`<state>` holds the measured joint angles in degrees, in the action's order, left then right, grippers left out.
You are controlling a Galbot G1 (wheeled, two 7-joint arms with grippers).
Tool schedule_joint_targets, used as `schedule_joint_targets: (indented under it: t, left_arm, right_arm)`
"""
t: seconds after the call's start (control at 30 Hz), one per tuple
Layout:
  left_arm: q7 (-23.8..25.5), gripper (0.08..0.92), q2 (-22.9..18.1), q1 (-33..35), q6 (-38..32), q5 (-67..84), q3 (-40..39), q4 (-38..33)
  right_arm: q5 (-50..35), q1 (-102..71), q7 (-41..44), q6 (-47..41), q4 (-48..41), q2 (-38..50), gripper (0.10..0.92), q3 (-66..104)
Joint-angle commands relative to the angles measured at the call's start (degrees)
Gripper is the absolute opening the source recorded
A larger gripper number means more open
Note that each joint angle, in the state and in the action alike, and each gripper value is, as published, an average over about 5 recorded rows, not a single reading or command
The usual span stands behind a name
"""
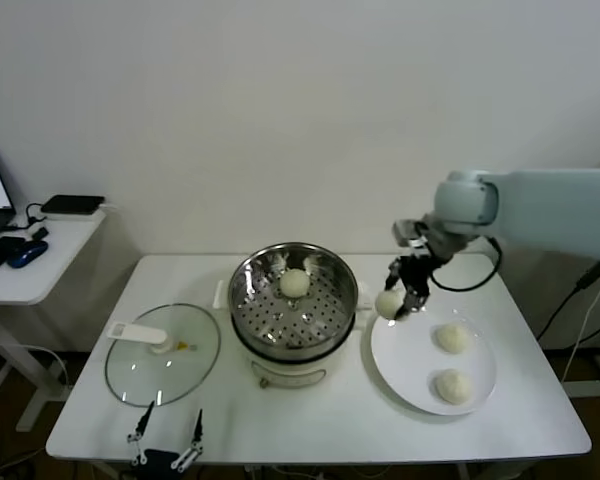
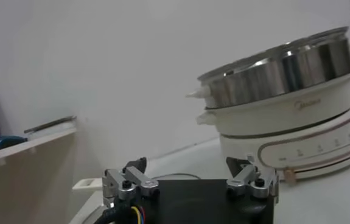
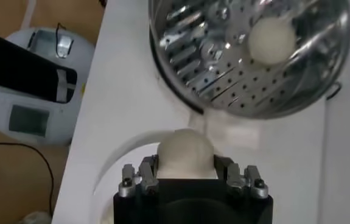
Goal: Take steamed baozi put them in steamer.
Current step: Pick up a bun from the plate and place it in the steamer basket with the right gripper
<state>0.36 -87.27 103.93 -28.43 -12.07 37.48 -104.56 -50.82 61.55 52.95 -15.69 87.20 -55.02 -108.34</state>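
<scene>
Holding one bun clamped between its fingers, the right gripper hangs above the plate's left rim, just right of the steamer. Inside the steamer sits one bun, toward the far side. Two buns lie on the plate. Parked at the table's near edge, the left gripper stands with fingers apart, beside the glass lid.

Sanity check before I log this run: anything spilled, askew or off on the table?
Nothing stands out. One baozi sits in the steamer, two rest on the plate, and the right tool holds a fourth over the plate's rim. The glass lid lies flat beside the cooker. The left tool waits at the near edge.
</scene>
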Motion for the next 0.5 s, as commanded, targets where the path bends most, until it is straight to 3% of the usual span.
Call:
schedule_joint_targets:
  t: [0.03, 0.5]
  left_arm:
    - [0.0, 0.823, 0.2, 0.4, -0.2, -0.6, -0.1, -1.0]
    - [0.3, 0.823, 0.2, -0.2, -0.2, -0.7, 0.3, -0.8]
  right_arm:
    - [-8.0, 6.1, 1.4, -0.6, -2.7, -11.6, 0.619, 3.1]
    - [-5.0, -10.3, -2.2, -3.6, -18.2, -29.4, 0.619, 10.5]
